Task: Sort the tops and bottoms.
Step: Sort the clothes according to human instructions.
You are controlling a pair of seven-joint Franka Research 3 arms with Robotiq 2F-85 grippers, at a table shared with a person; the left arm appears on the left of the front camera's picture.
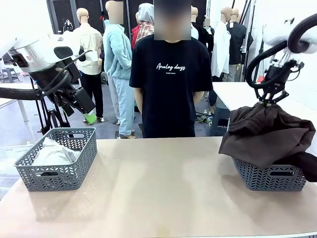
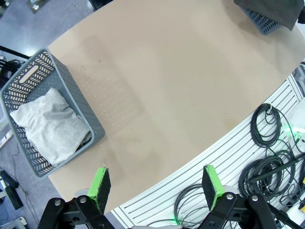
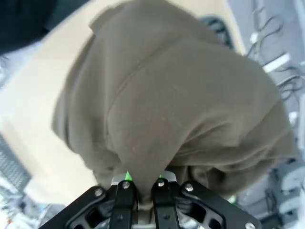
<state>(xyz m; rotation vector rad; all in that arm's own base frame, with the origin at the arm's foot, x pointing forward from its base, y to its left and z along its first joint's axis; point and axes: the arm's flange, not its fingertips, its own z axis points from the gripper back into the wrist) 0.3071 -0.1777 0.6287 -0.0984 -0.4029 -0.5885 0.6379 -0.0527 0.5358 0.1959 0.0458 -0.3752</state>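
A pale grey-white top [image 1: 53, 152] lies folded in the grey lattice basket [image 1: 58, 174] at the table's left; the left wrist view shows the top [image 2: 50, 125] from above. My left gripper [image 2: 157, 187] hangs open high over the table's near edge, holding nothing. My right gripper [image 1: 268, 101] is shut on the top of a dark brown fleece bottom [image 1: 267, 133], which hangs down and drapes over the right basket [image 1: 270, 177]. In the right wrist view the brown fleece [image 3: 176, 95] is pinched between my fingers. Black fabric [image 1: 307, 164] spills from that basket's right side.
A person in a black T-shirt with white lettering [image 1: 171, 79] stands at the table's far edge, hands behind the back. Coiled cables [image 2: 267, 157] lie on a slatted surface below the near edge. The tan tabletop [image 1: 163, 188] stretches between the two baskets.
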